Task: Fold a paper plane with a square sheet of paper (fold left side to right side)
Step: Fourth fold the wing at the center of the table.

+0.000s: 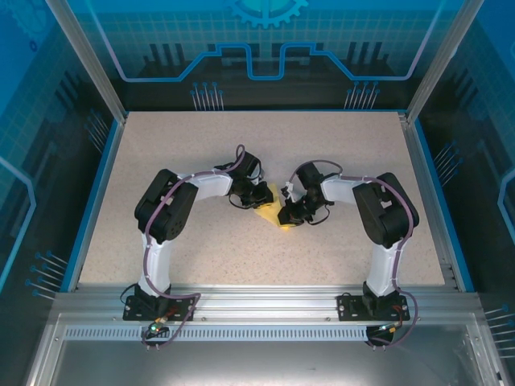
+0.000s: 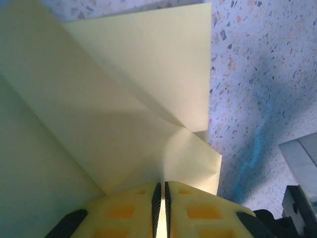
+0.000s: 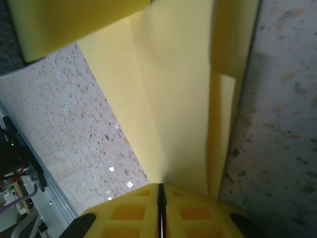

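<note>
The square sheet of paper (image 1: 269, 212) is a creased yellow wedge with folded flaps, lying mid-table between my two grippers. My left gripper (image 1: 260, 196) reaches it from the left. In the left wrist view the paper (image 2: 124, 99) spreads out ahead, and one fold runs into the thin slit between the left gripper's (image 2: 161, 191) nearly closed jaws. My right gripper (image 1: 290, 211) comes in from the right. In the right wrist view its (image 3: 161, 191) pads are pressed together on the near edge of the paper (image 3: 178, 99). A yellow finger (image 3: 74, 25) of the left gripper crosses the top left.
The speckled beige table (image 1: 201, 145) has a blue rim and an aluminium rail (image 1: 257, 301) at the near edge where both arm bases sit. Slanted frame posts (image 1: 84, 56) stand at the back corners. Part of the right arm (image 2: 297, 198) shows at the lower right of the left wrist view.
</note>
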Motion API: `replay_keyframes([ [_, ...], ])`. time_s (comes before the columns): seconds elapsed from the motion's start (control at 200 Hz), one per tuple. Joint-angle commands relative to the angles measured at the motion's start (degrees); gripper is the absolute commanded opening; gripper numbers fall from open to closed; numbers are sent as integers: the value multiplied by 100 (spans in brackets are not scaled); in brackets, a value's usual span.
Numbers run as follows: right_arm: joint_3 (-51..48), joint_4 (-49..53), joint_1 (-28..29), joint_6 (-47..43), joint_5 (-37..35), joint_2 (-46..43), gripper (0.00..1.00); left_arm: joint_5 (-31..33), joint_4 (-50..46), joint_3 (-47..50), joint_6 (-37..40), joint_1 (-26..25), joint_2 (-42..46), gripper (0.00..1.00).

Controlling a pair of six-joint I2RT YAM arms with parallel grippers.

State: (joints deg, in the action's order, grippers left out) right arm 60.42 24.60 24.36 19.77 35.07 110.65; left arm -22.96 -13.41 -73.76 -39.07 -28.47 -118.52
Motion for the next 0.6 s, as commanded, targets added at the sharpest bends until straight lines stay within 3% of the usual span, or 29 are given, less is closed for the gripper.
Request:
replay_keyframes([
  [0.0, -204, 350, -89, 59, -447, 185, 10, 477, -504, 191, -7, 96, 37, 17],
  [0.38, -603, 98, -195, 176, -466, 416, 3, 245, -252, 636, 133, 7, 1435, 23],
  [0.595, -526, 98, -195, 137, -440, 480, 2, -103, 28, 800, -3, -379, 1293, 22],
])
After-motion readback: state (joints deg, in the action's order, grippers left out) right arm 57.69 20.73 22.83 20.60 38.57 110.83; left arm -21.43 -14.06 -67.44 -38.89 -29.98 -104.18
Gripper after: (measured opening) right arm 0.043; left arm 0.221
